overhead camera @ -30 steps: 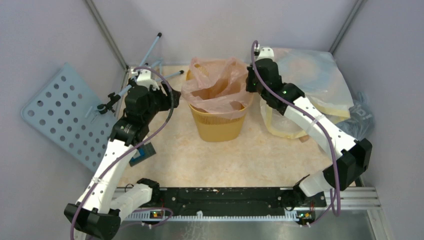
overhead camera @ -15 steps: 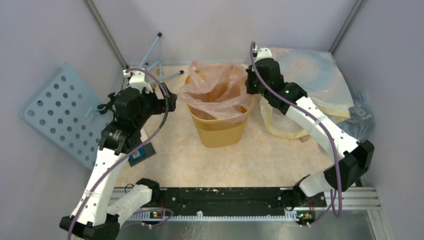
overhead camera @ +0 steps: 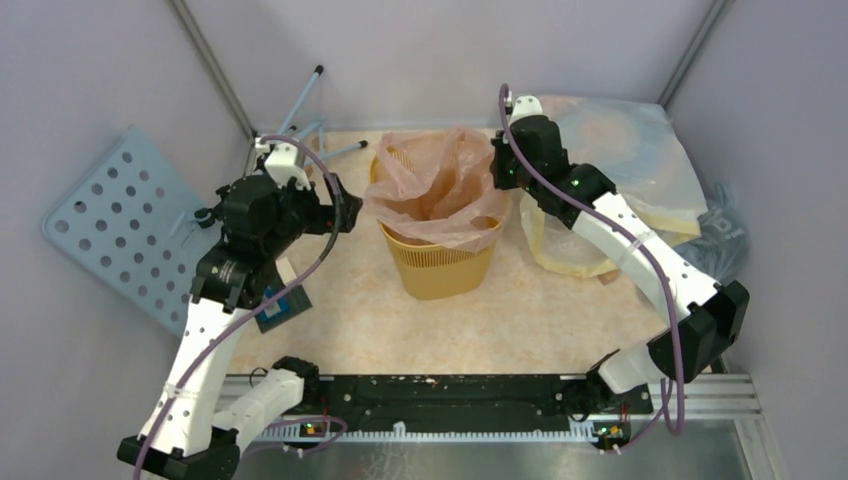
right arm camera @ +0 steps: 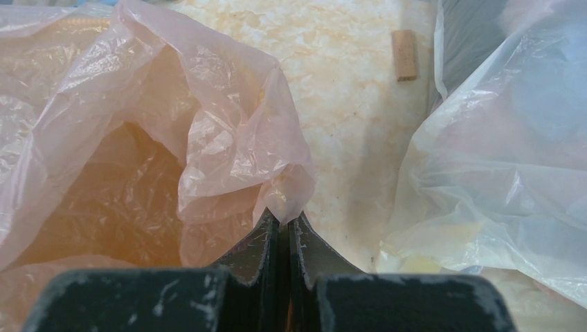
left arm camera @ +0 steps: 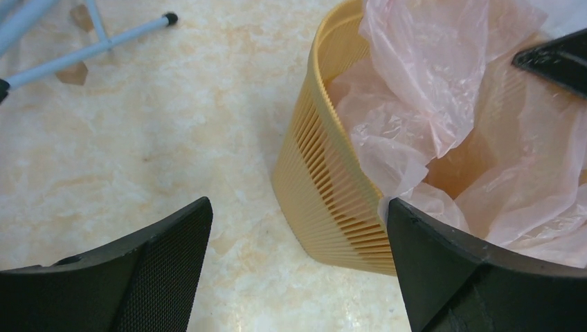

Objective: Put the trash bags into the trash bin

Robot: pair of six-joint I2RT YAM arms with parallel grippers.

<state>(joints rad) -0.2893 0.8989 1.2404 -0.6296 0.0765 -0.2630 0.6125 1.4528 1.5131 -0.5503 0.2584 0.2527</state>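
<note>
Marbled beige tabletop (overhead camera: 540,310) bore one ribbed yellow-orange plastic bin (overhead camera: 440,265), one thin pink film bag (overhead camera: 430,185) draped inside. Right wrist view alone showed right gripper (right arm camera: 285,218) pinching its edge; left gripper (left arm camera: 297,207) gaped, empty.

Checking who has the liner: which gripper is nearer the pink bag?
Right. The right gripper is shut on the pink bag's edge; the left gripper hangs open beside the trash bin's left wall, holding nothing.

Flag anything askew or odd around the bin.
The pink bag sits lopsided in the yellow bin: it billows above the rim and drapes over the right side, while the left rim is partly bare. The right pincer is shut on the bag's edge. The left pincer is open beside the bin, holding nothing.
</note>
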